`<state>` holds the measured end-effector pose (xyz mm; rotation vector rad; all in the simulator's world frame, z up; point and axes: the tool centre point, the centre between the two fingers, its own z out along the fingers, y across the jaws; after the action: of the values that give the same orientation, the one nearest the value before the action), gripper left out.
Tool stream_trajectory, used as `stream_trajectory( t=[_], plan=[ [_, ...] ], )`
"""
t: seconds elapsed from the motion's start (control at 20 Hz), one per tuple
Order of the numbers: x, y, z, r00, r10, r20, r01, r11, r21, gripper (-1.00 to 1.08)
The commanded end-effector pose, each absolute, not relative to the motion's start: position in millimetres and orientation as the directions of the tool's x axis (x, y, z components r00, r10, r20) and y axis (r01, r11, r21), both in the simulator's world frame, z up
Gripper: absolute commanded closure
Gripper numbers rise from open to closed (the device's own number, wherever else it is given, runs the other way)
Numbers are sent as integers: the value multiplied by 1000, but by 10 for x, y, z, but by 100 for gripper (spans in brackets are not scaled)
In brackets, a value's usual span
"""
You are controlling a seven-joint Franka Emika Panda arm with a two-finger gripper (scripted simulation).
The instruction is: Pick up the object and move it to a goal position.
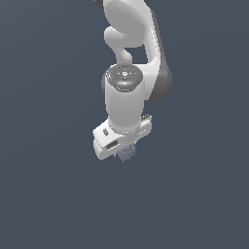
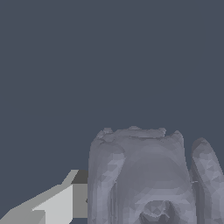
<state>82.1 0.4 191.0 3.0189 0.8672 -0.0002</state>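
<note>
The white arm (image 1: 127, 97) is the biggest thing here; it comes down from 12 o'clock in the exterior view and ends near the middle. All around it is plain dark blue-grey, and no floor edge or goal mark shows. At the arm's low end sits the gripper (image 1: 124, 151), pointing down toward 6 o'clock. The small bumpy grey chunk, the object (image 1: 126, 154), peeks out right under the gripper, tucked up against it. In the wrist view the object (image 2: 144, 179) looks huge and fills the space beside one grey finger (image 2: 57, 203), which touches its side. The other finger is hidden, so I think the gripper is pinching the object, but I cannot tell for sure. My guess is the grab is done or almost done. Carrying the object to the goal is still left.
</note>
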Motion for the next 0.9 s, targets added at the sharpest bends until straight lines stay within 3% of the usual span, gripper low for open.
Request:
stream_trajectory(
  t=[0.0,0.85],
  plan=[
    [804,90,2197,848,531,-1,531,-848,1,108],
    [759,620,3953,848,531,0,531,-848,0,108]
  ],
)
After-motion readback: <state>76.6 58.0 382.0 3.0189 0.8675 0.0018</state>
